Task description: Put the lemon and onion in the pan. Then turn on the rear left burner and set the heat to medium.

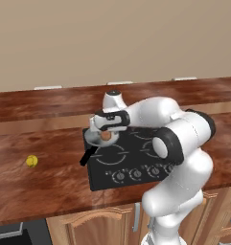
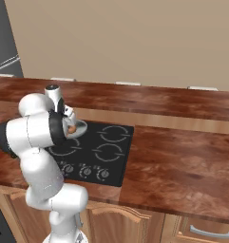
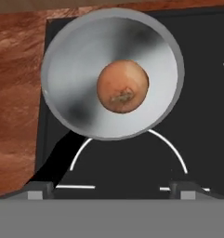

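Observation:
The orange-brown onion (image 3: 121,86) lies in the middle of the grey pan (image 3: 62,69), which sits on the rear left burner of the black stove (image 1: 131,160). The pan's black handle (image 1: 88,155) points toward the front left. My gripper (image 3: 111,188) hovers just above the pan, open, with nothing between its fingers. From the left base view the hand (image 1: 107,125) sits directly over the onion (image 1: 105,136). The yellow lemon (image 1: 31,161) rests alone on the wooden counter, well to the left of the stove.
A row of round knobs (image 1: 136,173) runs along the stove's front edge. The wooden counter (image 2: 182,156) stretches to both sides, with a raised ledge and beige wall behind. My own arm's elbow (image 1: 179,136) hangs over the stove's right half.

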{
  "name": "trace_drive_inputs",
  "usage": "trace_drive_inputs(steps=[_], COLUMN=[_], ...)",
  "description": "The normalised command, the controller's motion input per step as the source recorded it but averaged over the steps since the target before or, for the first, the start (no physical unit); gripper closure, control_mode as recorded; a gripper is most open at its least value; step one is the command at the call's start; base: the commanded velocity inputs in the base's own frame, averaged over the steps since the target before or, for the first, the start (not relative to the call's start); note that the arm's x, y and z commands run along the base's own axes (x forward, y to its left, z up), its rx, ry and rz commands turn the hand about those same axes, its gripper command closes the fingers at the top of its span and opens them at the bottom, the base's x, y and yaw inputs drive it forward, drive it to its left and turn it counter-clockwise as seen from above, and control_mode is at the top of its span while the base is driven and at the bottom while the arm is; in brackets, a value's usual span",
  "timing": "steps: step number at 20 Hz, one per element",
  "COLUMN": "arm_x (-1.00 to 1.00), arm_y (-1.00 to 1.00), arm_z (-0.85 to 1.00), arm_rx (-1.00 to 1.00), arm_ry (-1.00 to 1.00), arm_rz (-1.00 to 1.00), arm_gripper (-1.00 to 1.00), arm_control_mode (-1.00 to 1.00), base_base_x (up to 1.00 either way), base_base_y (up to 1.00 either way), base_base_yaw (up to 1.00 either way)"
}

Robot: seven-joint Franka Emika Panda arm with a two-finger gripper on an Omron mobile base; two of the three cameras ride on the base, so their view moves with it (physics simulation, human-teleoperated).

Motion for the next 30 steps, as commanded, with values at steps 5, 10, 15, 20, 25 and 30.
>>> trace_drive_inputs(steps=[5, 10, 15, 20, 25, 30], arm_x=[-0.83, -0.3, -0.08, -0.13, -0.19, -0.25], arm_y=[0.0, 0.12, 0.44, 0.56, 0.62, 0.6], arm_z=[0.16, 0.4, 0.37, 0.09, 0.0, 0.0], arm_rx=[0.06, 0.01, 0.0, 0.0, 0.0, 0.0], arm_ry=[0.0, 0.0, 0.0, 0.0, -0.07, -0.11], arm_rz=[0.0, 0.0, 0.0, 0.0, 0.0, 0.0], arm_gripper=[-1.0, -1.0, -1.0, -1.0, -1.0, -1.0], arm_control_mode=[-1.0, -1.0, -1.0, -1.0, -1.0, -1.0], base_base_x=[0.0, 0.0, 0.0, 0.0, 0.0, 0.0], base_base_y=[0.0, 0.0, 0.0, 0.0, 0.0, 0.0], base_base_yaw=[0.0, 0.0, 0.0, 0.0, 0.0, 0.0])
